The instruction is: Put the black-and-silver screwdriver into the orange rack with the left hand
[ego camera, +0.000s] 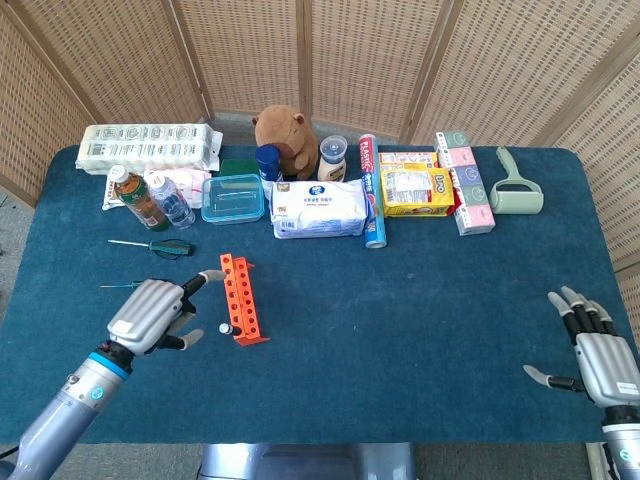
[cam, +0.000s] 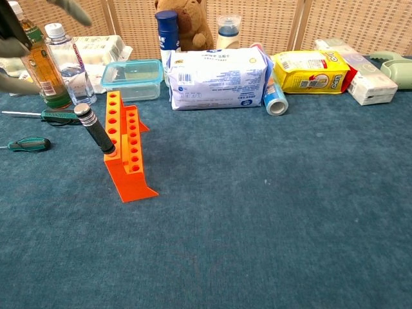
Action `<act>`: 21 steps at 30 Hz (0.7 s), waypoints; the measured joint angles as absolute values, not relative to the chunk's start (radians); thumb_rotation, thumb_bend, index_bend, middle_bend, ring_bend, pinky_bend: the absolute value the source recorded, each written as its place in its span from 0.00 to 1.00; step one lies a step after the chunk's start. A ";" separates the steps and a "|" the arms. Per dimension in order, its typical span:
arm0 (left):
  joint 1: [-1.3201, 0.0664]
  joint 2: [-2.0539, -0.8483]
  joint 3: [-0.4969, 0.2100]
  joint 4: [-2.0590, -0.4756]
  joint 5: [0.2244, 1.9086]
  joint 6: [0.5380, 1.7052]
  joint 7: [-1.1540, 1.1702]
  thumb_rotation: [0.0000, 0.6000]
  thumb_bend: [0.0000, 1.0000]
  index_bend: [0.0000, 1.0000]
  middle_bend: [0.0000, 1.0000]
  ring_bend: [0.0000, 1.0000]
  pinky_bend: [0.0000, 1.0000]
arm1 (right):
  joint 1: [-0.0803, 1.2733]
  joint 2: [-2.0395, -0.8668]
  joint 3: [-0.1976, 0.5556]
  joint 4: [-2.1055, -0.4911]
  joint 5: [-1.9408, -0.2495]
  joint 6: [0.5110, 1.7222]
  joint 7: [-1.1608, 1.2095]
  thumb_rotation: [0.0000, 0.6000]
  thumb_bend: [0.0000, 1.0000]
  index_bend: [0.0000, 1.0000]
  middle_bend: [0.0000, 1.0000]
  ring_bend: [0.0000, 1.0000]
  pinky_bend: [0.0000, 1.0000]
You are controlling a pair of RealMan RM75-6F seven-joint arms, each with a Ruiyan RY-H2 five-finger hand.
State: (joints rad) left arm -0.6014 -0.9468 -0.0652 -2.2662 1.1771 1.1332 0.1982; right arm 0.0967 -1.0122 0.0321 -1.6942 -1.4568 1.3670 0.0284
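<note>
The black-and-silver screwdriver [cam: 96, 129] stands tilted in a near-end hole of the orange rack [cam: 125, 151], its silver cap up and leaning left. From the head view only its cap [ego camera: 225, 329] shows beside the rack [ego camera: 241, 299]. My left hand [ego camera: 152, 313] hovers left of the rack, fingers spread, holding nothing and apart from the screwdriver. In the chest view only its fingertips [cam: 72, 9] show at the top left corner. My right hand [ego camera: 596, 352] hovers open above the table's near right corner.
Two green-handled screwdrivers [ego camera: 152, 245] [ego camera: 136, 285] lie left of the rack. Bottles [cam: 63, 61], a clear blue-lidded box [cam: 132, 78], a wipes pack [cam: 215, 78], a plush toy and snack boxes line the back of the blue table [ego camera: 420, 300].
</note>
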 measured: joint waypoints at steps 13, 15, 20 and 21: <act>-0.602 -1.068 -0.072 -2.173 1.188 1.123 0.235 1.00 0.24 0.16 0.93 1.00 1.00 | 0.097 -1.010 0.036 -1.694 -1.451 1.366 0.037 0.68 0.00 0.04 0.00 0.00 0.00; -0.604 -1.071 -0.073 -2.175 1.178 1.122 0.247 1.00 0.24 0.16 0.93 1.00 1.00 | 0.097 -1.009 0.036 -1.694 -1.451 1.366 0.040 0.69 0.00 0.04 0.00 0.00 0.00; -0.607 -1.079 -0.077 -2.185 1.154 1.122 0.277 1.00 0.24 0.16 0.93 1.00 1.00 | 0.096 -1.006 0.035 -1.694 -1.454 1.368 0.046 0.69 0.00 0.04 0.00 0.00 0.00; -0.608 -1.080 -0.078 -2.185 1.151 1.122 0.279 1.00 0.24 0.16 0.93 1.00 1.00 | 0.096 -1.006 0.035 -1.694 -1.454 1.368 0.047 0.69 0.00 0.04 0.00 0.00 0.00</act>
State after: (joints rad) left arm -0.6081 -1.0802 -0.0778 -2.1851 1.1510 1.1215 0.2793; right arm 0.0957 -1.0060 0.0352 -1.6944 -1.4539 1.3679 0.0466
